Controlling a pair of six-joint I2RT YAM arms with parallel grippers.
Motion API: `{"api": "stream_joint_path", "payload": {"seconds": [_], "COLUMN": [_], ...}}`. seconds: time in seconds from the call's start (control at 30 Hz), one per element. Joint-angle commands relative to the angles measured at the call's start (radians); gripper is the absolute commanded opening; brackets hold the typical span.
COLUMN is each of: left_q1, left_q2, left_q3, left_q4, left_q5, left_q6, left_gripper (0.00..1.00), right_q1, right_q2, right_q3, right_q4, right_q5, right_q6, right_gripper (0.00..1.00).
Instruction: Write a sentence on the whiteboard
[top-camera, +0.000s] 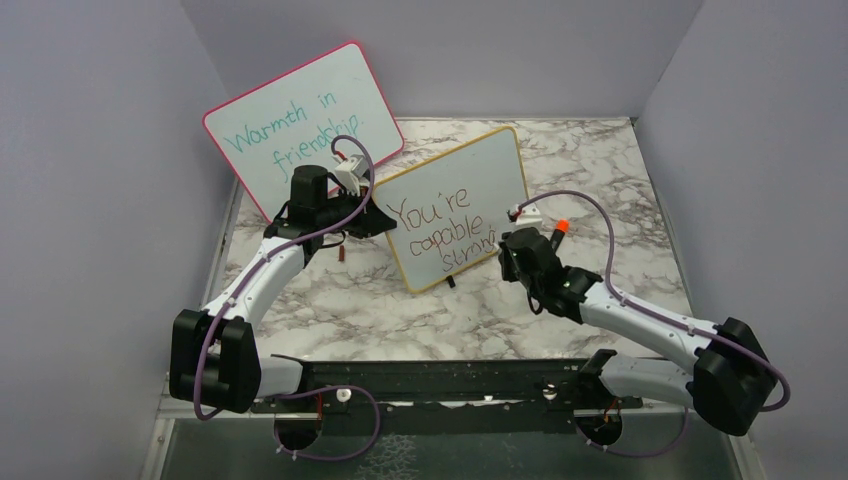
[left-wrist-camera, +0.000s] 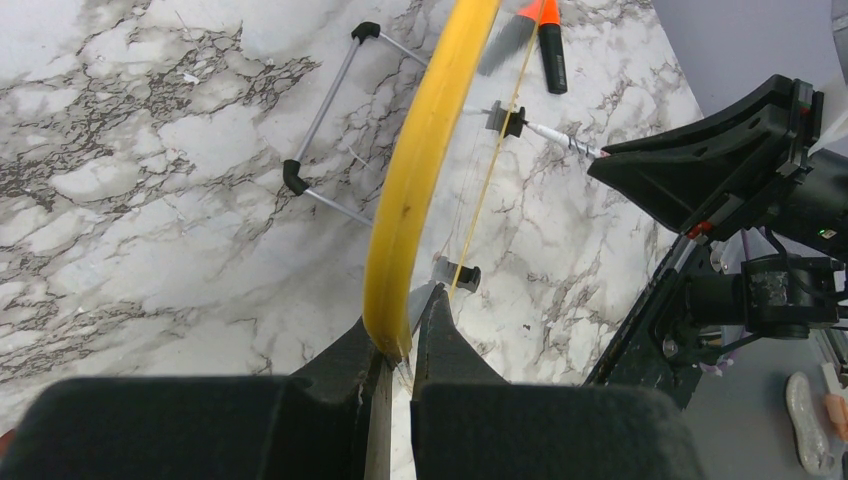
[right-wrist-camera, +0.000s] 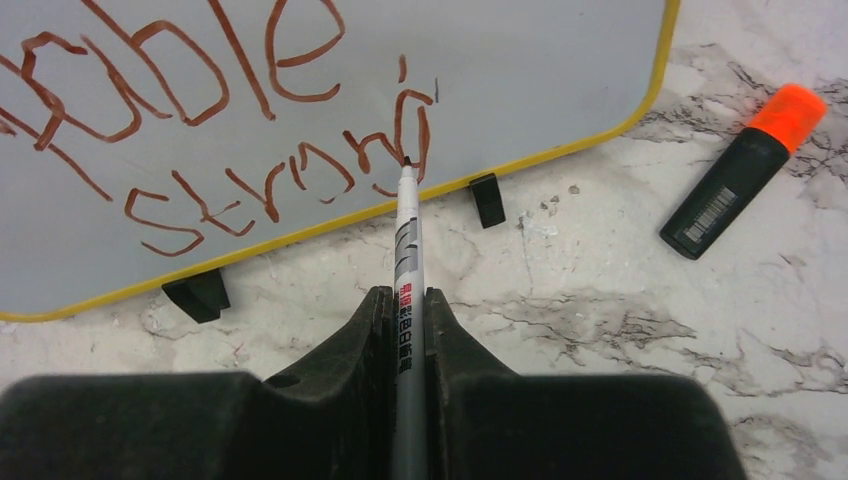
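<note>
The whiteboard (top-camera: 455, 205), yellow-framed, stands tilted on small black feet mid-table. It bears the sentence (top-camera: 440, 228) in red-brown: "You're capable strong". My left gripper (top-camera: 377, 222) is shut on the board's left edge; the left wrist view shows the yellow frame (left-wrist-camera: 420, 170) pinched between the jaws of my left gripper (left-wrist-camera: 400, 335). My right gripper (right-wrist-camera: 406, 305) is shut on a grey marker (right-wrist-camera: 405, 260). The marker tip touches the board at the last letter of "strong" (right-wrist-camera: 290, 180). In the top view my right gripper (top-camera: 510, 250) is at the board's lower right corner.
A larger pink-framed board (top-camera: 300, 125) with teal writing leans at the back left. An orange-capped black marker (right-wrist-camera: 742, 170) lies on the marble table right of the whiteboard; it also shows in the top view (top-camera: 559, 232). Grey walls close in on both sides.
</note>
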Motion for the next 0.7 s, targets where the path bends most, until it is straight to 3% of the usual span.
{"api": "stream_joint_path", "payload": {"seconds": [0.0,0.67], "left_q1": [0.032,0.036], "left_q2": [0.027,0.027], "left_q3": [-0.025,-0.024], "left_q4": [-0.131,-0.13], "left_q5": [-0.303,-0.299], "left_q6": [0.161,0.163], "left_gripper": [0.0,0.0], "right_q1": [-0.021,-0.059], "right_q2": [-0.009,0.094], "right_q3": [0.013,0.005], "right_q4": [-0.03,0.114], "right_q5": [0.107,0.044], "right_q6": [0.016,-0.001], "right_gripper": [0.0,0.01]}}
